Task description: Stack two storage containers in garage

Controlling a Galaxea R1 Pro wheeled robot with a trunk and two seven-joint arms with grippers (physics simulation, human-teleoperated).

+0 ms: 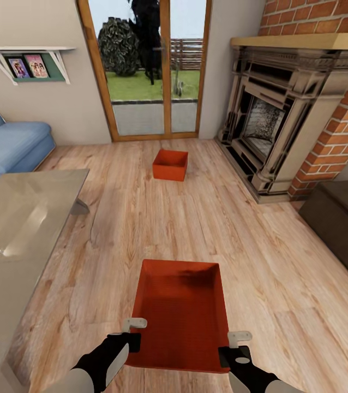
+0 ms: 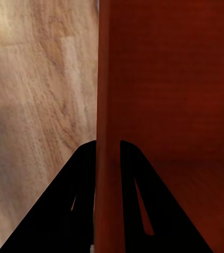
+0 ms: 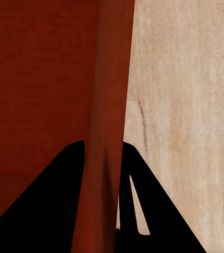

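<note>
- Near bin [image 1: 178,314]: an orange-red open-top bin, held between the two sets of jaws over the plank floor [image 1: 141,218], one arm at each of its long side walls, close to the corners nearest the robot.
- Left gripper [image 1: 132,339]: its jaws are clamped on the bin's left wall; in the left wrist view [image 2: 107,158] one dark finger sits inside the wall and one outside, with the thin wall pinched between.
- Right gripper [image 1: 231,352]: its jaws grip the right wall the same way; the right wrist view [image 3: 104,158] has the wall running up between the two fingers.
- Far bin [image 1: 170,165]: a second, matching bin rests on the planks well ahead of both jaws, before the glass door [image 1: 149,71].
- Fireplace [image 1: 277,114]: brick and stone, ahead and to the right of the jaws.
- Chest [image 1: 343,229]: dark brown, right of the right jaws.
- Counter [image 1: 16,234]: glass-topped, left of the left jaws.
- Sofa [image 1: 7,150]: blue, beyond the counter.
</note>
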